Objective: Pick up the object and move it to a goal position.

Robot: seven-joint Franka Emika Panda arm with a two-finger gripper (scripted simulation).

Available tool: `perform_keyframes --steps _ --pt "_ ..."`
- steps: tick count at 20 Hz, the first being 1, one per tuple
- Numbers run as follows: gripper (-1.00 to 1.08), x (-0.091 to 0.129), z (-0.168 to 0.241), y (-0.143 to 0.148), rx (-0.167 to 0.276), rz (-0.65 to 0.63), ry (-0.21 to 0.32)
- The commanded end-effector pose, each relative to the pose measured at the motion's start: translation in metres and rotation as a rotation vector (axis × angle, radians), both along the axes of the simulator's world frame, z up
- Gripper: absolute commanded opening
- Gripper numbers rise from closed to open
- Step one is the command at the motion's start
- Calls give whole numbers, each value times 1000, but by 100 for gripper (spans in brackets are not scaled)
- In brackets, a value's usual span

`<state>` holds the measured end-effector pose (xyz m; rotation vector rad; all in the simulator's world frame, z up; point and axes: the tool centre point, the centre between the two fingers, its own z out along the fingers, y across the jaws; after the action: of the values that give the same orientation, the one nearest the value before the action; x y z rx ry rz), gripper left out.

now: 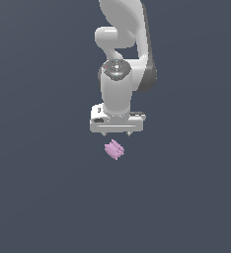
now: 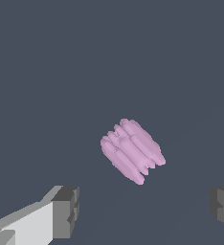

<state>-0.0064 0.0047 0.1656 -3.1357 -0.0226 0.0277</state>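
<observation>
The object (image 1: 114,149) is a small pale pink-lilac lump with several ridged, finger-like nubs, lying on the dark grey floor. In the wrist view the object (image 2: 132,150) lies tilted, clear of both fingers. My white gripper (image 1: 116,134) hangs just above it, pointing down, open and holding nothing. Its two short dark fingertips (image 1: 104,133) stand wide apart, wider than the object. In the wrist view the gripper (image 2: 145,210) shows as two grey pads (image 2: 66,210) at the frame's edges, with only floor in the gap between them.
The white arm (image 1: 122,49) rises above the gripper toward the top of the exterior view. Plain dark grey floor (image 1: 48,197) lies all around the object.
</observation>
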Motion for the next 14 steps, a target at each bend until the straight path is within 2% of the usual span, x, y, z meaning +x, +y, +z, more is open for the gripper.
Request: perform_keyframes --steps 1,14 --pt "100 0 0 0 0 0 0" --pt "100 -5 1 22 1 35 16"
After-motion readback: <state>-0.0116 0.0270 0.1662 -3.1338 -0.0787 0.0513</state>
